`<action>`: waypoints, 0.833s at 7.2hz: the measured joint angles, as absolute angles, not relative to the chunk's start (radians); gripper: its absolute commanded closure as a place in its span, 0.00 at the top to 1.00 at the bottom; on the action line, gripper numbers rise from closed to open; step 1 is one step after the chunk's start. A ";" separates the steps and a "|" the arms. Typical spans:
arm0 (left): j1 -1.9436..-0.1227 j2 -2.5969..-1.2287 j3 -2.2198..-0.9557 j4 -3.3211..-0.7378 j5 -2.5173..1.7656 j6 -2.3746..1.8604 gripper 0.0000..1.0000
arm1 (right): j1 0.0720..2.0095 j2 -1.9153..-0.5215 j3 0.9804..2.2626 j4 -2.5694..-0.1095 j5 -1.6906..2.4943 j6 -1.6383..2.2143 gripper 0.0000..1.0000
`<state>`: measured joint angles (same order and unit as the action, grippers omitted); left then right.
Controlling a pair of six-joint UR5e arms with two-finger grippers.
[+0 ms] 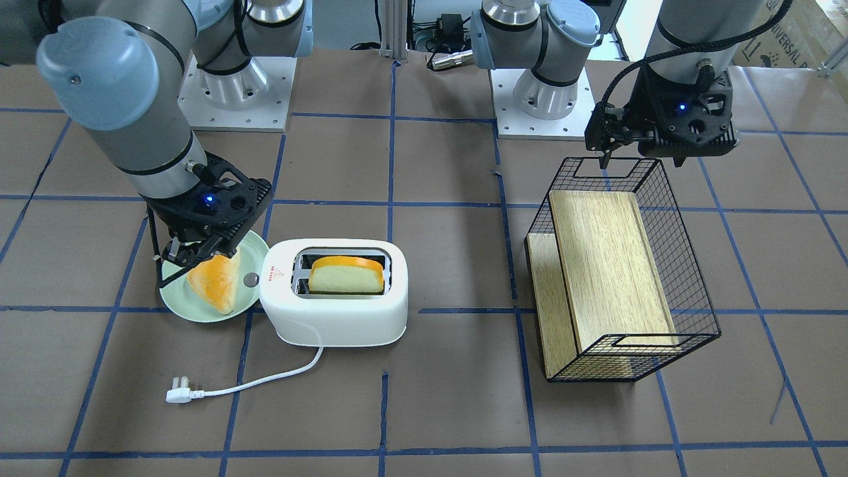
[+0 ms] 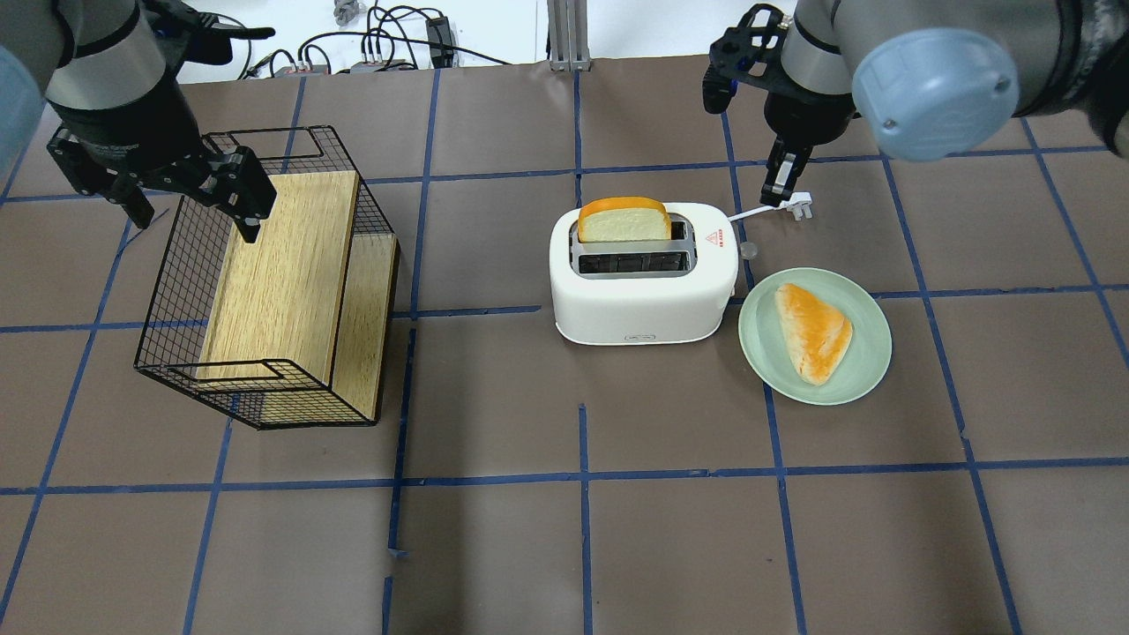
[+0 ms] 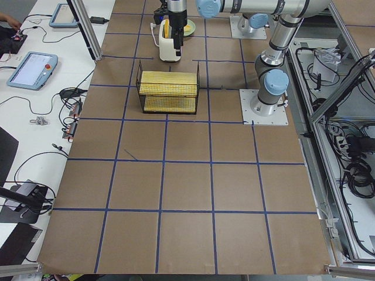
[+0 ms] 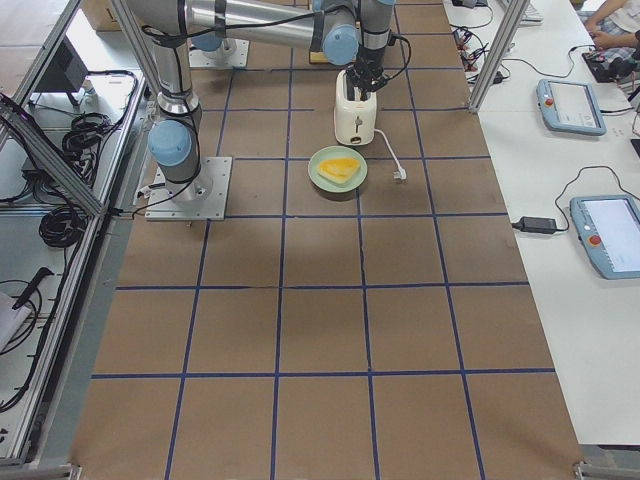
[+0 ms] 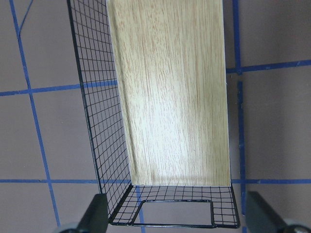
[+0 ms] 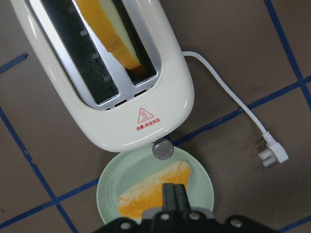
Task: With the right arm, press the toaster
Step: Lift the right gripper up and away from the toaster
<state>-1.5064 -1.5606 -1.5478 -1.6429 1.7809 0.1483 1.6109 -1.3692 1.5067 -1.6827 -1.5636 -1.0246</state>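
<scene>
Pressing remains undone: the right gripper [image 6: 174, 187], jaws clenched empty, hovers at lower centre, short of the toaster [image 6: 170, 97] and its knob [image 6: 162, 149].

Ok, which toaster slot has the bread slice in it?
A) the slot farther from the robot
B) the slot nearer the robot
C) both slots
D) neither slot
A: in the overhead view the bread slice stands in the far slot of the toaster, while the slot nearer the robot shows only dark, empty metal.
</scene>
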 measured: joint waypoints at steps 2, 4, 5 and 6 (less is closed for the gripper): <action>-1.506 -1.560 -1.548 -1.643 1.781 0.148 1.00 | 1.610 -1.363 1.378 -1.540 -1.567 -0.752 0.07; -1.506 -1.560 -1.548 -1.644 1.781 0.149 1.00 | 1.602 -1.365 1.334 -1.506 -1.563 -0.445 0.07; -1.506 -1.560 -1.548 -1.643 1.781 0.149 1.00 | 1.598 -1.368 1.322 -1.500 -1.563 -0.293 0.07; -1.506 -1.560 -1.548 -1.643 1.781 0.148 1.00 | 1.588 -1.369 1.303 -1.480 -1.563 -0.166 0.15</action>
<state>-1.5064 -1.5601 -1.5478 -1.6430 1.7809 0.1485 1.5885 -1.3687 1.3034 -1.4801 -1.5628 -0.1663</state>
